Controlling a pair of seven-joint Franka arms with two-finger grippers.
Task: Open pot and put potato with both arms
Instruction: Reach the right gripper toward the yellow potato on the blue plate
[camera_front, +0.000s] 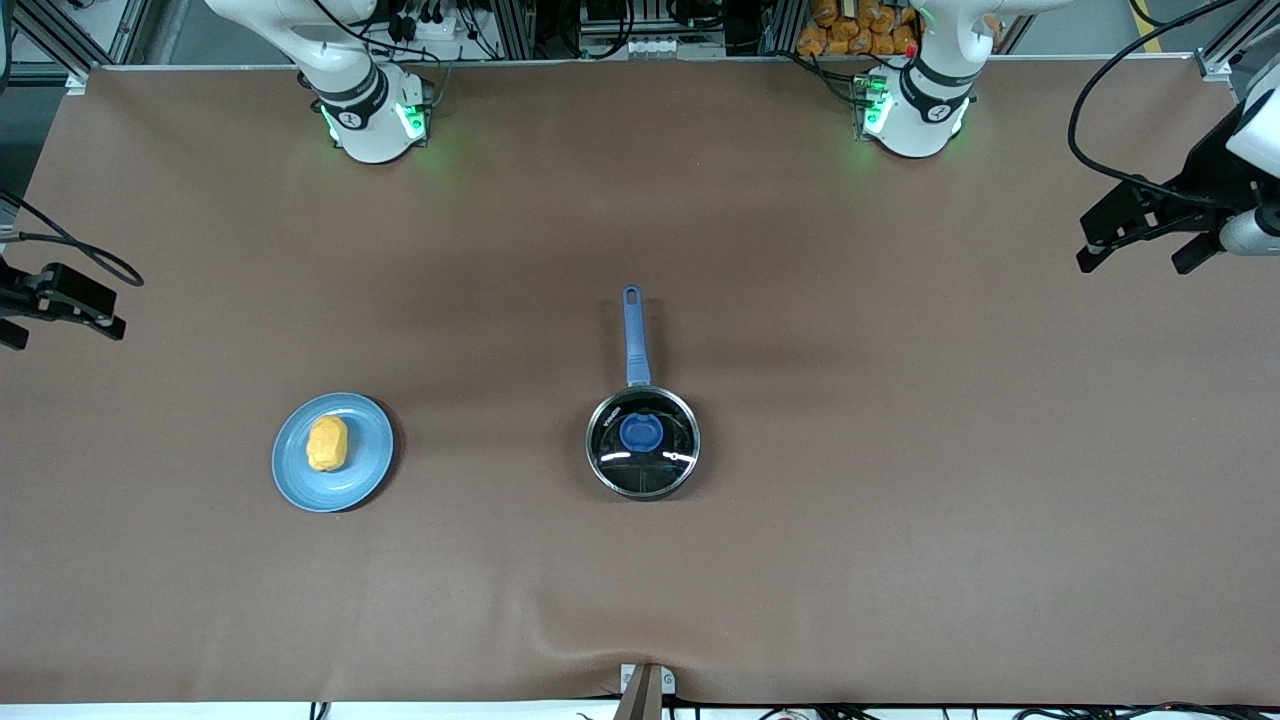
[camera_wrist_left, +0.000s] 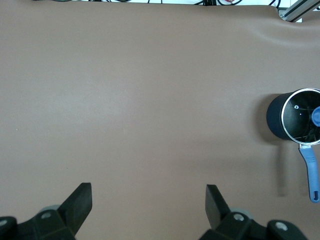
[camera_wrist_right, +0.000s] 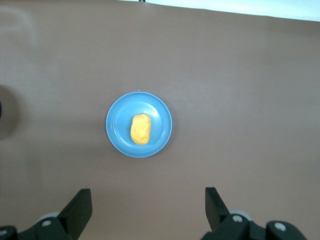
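Observation:
The black pot (camera_front: 643, 455) stands mid-table with its glass lid on, the lid's blue knob (camera_front: 641, 432) in the middle and its blue handle (camera_front: 634, 335) pointing toward the robot bases. The potato (camera_front: 327, 443) lies on a light blue plate (camera_front: 368, 455) toward the right arm's end. My left gripper (camera_front: 1140, 255) is open and empty, high over the left arm's end of the table (camera_wrist_left: 148, 192); the pot shows at the edge of its wrist view (camera_wrist_left: 295, 116). My right gripper (camera_front: 62, 328) is open and empty, high over its own end (camera_wrist_right: 148, 197); its wrist view shows the potato (camera_wrist_right: 141, 129) on the plate (camera_wrist_right: 117, 125).
A brown mat (camera_front: 900, 500) covers the table. The two arm bases (camera_front: 375, 120) (camera_front: 915, 115) stand along the edge farthest from the front camera. A small bracket (camera_front: 645, 685) sits at the nearest table edge, and a fold in the mat rises beside it.

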